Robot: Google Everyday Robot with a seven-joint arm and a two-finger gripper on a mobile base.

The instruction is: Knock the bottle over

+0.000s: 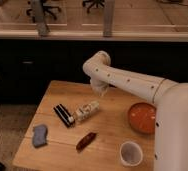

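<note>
The bottle (87, 111) is whitish-cream with tan label patches and lies on its side on the wooden table (67, 92), next to the black ridged block (64, 114). My gripper (100, 90) hangs from the white arm (132, 82) just above and behind the bottle's right end, a little apart from it.
A dark red sausage-shaped item (85, 141) lies in front of the bottle. A blue-grey cloth (39, 135) lies at the front left. An orange bowl (142, 117) stands at the right and a white cup (130, 153) at the front right. A dark counter runs behind the table.
</note>
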